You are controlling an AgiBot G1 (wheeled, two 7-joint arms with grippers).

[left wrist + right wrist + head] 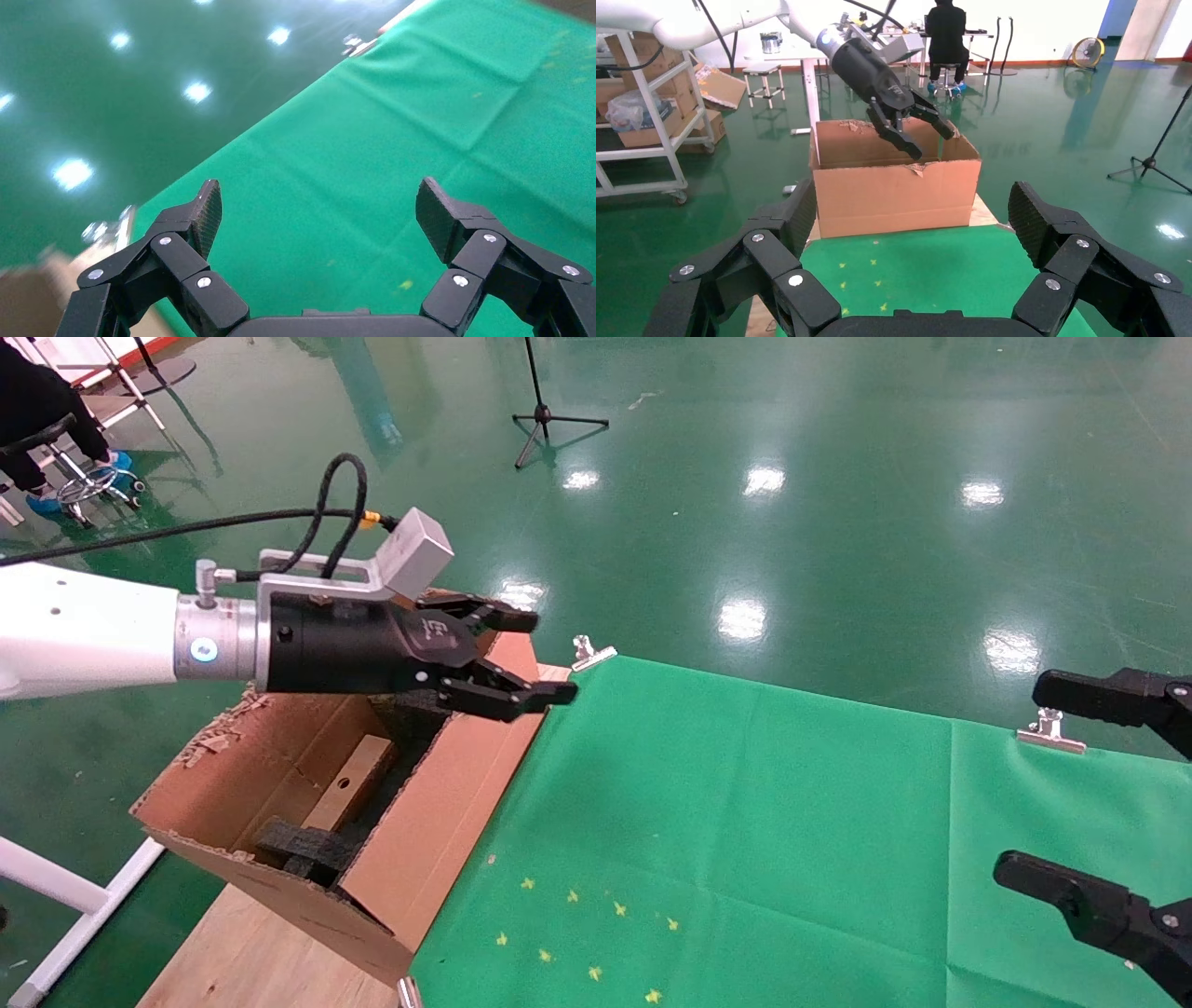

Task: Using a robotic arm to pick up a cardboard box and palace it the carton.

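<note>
Half-hidden cardboard box (349,793) inside carton (438,822)

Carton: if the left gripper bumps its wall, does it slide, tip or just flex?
Likely flexes first: the carton has ragged, torn flaps, so its corrugated walls look soft. It may slide rather than tip, being wide and low on the wood board. Probably light: only the box and foam show inside. The left gripper hangs open above it.

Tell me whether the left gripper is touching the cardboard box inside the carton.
Apart. In the head view the left gripper hangs open above the carton, while the cardboard box lies down inside it, with open space between them.
</note>
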